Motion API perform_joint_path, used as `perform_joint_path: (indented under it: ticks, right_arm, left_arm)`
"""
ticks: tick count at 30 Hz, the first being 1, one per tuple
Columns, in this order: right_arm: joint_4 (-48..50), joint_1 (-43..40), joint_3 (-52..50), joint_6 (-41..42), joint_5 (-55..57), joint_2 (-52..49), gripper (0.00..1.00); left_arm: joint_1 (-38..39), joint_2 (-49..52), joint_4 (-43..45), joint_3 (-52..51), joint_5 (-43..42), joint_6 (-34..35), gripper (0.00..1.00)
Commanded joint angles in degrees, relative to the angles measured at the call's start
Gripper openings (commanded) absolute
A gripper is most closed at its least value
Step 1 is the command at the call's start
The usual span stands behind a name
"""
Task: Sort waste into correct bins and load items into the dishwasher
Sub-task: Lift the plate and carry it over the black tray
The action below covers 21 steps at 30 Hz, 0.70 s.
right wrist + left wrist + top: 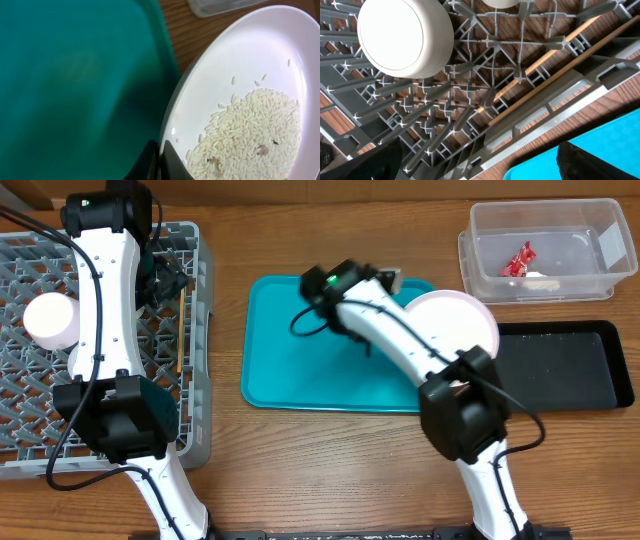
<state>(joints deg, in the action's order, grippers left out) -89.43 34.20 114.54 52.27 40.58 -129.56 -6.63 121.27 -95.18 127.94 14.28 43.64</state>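
- The plate (240, 55) is in my right hand (159, 161). My two fingers are pinched tight on its rim.
- A heap of rice (250, 130) lies on the plate, on the side near my fingers.
- The plate hangs at the right end of the teal tray (75, 75), just beside the black tray (560, 365). It is lifted.
- I think my job now is to tip the rice into the black tray, since the red wrapper (518, 260) is in the clear tub (540, 250).
- To do it well, I should keep the plate flat until it is over the black tray, then tilt it slowly away from my fingers so no rice falls on the table.
- The plate is round, so it has no long side. Its face points up, and the rim I hold is on the teal tray side.
- My left hand (480, 162) is wide and holds nothing. It hangs over the dish rack (560, 115), where the chopsticks (545, 85) and a bowl (400, 37) lie.
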Motion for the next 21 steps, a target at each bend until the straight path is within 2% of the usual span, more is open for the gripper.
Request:
perform_joint_path:
  ticks: [1, 10, 21]
  right_arm:
    - [-0.3, -4.7, 1.6, 0.5, 0.7, 6.7, 0.04]
    - [0.3, -18.6, 1.6, -0.5, -1.7, 10.7, 0.04]
    - [6.1, -32.2, 1.6, -6.6, -9.9, 10.8, 0.04]
  left_arm:
    - [-0.1, -2.3, -0.1, 1.3, 0.0, 1.2, 1.0]
    - [-0.1, -2.3, -0.1, 1.3, 0.0, 1.2, 1.0]
    - [-0.1, -2.3, -0.1, 1.3, 0.0, 1.2, 1.0]
